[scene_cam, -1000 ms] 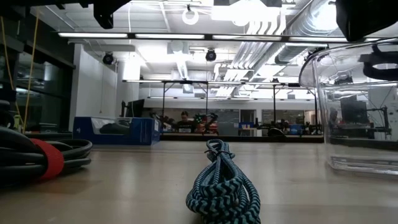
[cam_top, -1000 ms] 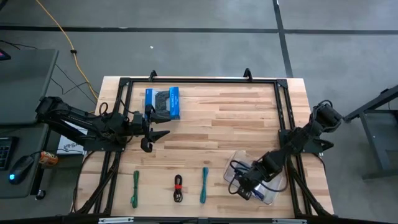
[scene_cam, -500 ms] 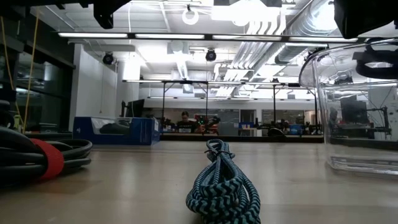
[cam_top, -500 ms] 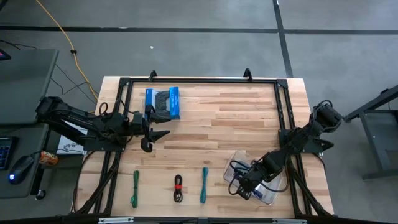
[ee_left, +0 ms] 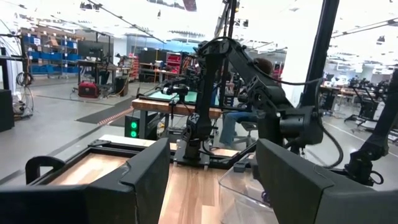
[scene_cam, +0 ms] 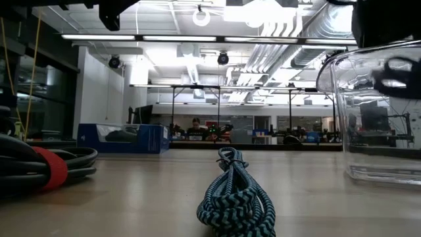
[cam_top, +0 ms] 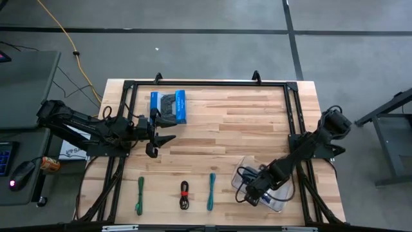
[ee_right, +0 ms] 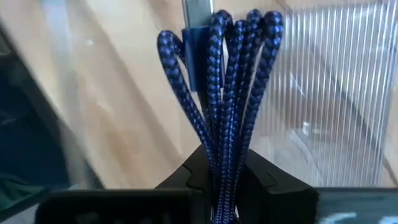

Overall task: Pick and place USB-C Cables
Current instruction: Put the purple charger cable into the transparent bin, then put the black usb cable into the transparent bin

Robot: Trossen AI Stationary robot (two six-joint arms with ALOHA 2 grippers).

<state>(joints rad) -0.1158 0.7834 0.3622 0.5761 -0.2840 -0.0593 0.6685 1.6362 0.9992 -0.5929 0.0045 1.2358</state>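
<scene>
Gripping a dark blue cable bundle between its two dark fingers, the right gripper hangs over the clear container at about five o'clock on the table. The right wrist view shows this bundle best, its loops standing straight out past the fingertips with the ribbed container wall behind; from above it is partly hidden under the arm. The left gripper waits at nine o'clock, fingers apart, beside the blue box. Along the six o'clock edge lie the green cable, the black cable with a red band and the teal cable, each running twelve to six. The low view looks end-on down the teal bundle.
</scene>
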